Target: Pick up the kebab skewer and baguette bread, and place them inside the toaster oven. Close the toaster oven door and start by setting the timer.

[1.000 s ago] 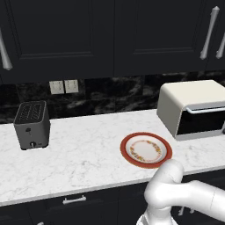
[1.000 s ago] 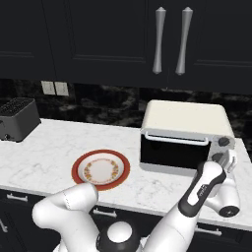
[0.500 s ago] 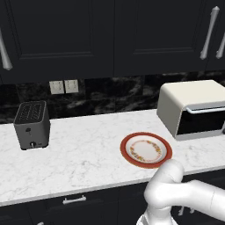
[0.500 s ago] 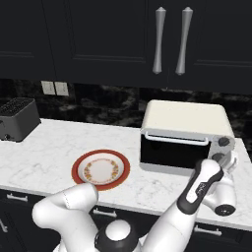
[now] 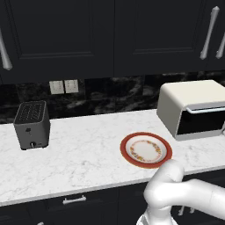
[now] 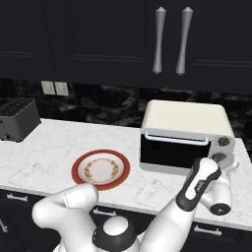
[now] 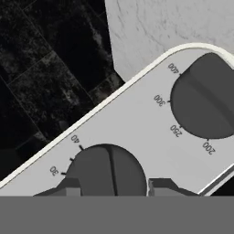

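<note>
Cream-white rounded toaster oven (image 6: pixel 184 135) sits at right end of white marble worktop (image 5: pixel 83 154), backed by black marbled wall. Its dark glass door w/ slim light bar handle (image 6: pixel 174 147) is up & shut. Skewer & baguette can't be made out anywhere; oven interior not visible through dark glass.

Red-rimmed round plate w/ orange floral ring (image 6: pixel 101 170) lies on worktop just left of oven, apart from it. Small dark grey slot toaster (image 5: pixel 31 124) stands well apart at far left, below two pale wall outlets (image 5: pixel 64 86).

Arm reaches round to oven's right front, at control panel w/ 2 dark round knobs. Hand view: pincer (image 7: pixel 112 187) sits on lower dark knob (image 7: pixel 107 171), the one ringed w/ marks 30 & 40; one tip each side of knob, both against its rim, jaws narrowed onto it. Upper knob (image 7: pixel 205 98) marked 200–400, untouched. Pale panel face runs diagonally in this view; worktop & black wall behind
</note>
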Motion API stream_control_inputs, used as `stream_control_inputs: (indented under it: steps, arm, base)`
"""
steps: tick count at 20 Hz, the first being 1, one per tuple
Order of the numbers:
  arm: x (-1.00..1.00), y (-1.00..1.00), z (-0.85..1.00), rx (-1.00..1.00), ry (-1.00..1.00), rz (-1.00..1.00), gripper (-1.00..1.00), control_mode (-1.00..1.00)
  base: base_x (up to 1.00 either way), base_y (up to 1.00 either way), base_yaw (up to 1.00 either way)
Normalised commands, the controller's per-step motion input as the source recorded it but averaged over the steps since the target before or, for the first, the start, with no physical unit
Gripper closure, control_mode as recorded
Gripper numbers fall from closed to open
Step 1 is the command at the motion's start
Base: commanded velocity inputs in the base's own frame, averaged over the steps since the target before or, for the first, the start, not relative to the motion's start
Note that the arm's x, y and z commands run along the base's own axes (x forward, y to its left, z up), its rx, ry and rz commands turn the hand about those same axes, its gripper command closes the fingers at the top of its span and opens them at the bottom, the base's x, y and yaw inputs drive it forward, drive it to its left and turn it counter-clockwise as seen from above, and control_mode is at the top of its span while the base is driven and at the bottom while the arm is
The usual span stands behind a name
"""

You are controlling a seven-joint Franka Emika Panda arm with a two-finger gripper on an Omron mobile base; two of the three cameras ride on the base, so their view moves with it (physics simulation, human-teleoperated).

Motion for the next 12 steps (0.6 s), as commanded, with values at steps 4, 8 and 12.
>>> stream_control_inputs:
  steps: [4,8,12]
  arm:
    - [0.02,0.05,0.19,0.36,0.0,-0.03,1.0,-1.0]
    - [0.0,0.01,0.22,0.4,0.02,-0.03,1.0,-1.0]
    - [0.0,0.07,0.11,0.42,0.01,-0.06,1.0,-1.0]
  base:
    - [0.0,0.0,0.0]
    - [0.0,0.0,0.0]
    - [0.0,0.0,0.0]
